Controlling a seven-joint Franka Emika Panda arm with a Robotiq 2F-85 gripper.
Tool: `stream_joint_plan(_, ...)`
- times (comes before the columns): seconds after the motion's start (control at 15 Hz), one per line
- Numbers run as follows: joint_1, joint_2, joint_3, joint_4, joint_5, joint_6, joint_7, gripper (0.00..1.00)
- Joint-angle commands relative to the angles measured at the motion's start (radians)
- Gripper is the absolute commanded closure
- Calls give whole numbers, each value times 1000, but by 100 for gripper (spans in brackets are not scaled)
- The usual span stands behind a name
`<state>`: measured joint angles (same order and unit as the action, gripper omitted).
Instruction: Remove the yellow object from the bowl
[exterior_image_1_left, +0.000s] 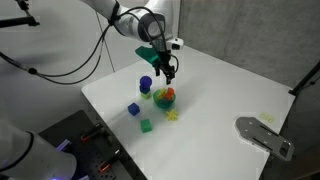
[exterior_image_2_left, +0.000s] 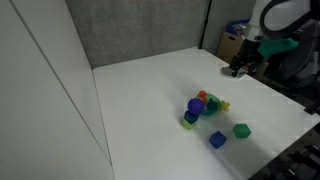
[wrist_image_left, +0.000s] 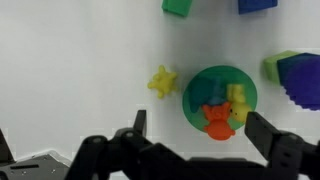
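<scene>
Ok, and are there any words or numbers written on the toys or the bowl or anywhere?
None: no word, number, brand or sign can be read in any view.
The green bowl, the blue block under the purple ball, the green cube, the blue cube and the white table all look plain, with no writing showing.

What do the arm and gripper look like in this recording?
The arm has smooth, rounded white links with dark rings at the joints. The gripper is black with two blocky fingers, and a green piece sits at the wrist. Black cables loop beside the arm. No readable markings show.
</scene>
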<state>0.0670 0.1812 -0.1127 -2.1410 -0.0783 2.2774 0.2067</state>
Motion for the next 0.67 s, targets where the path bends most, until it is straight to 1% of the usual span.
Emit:
stream_joint_plan(0.0, 0, -144, 54, -95, -29, -61, -1, 0)
stream_joint_plan(0.33, 8, -307, 130, -146, -11, -160, -11, 0)
stream_joint_plan(0.6, 2, -429, 164, -172, -10, -212, 5, 0)
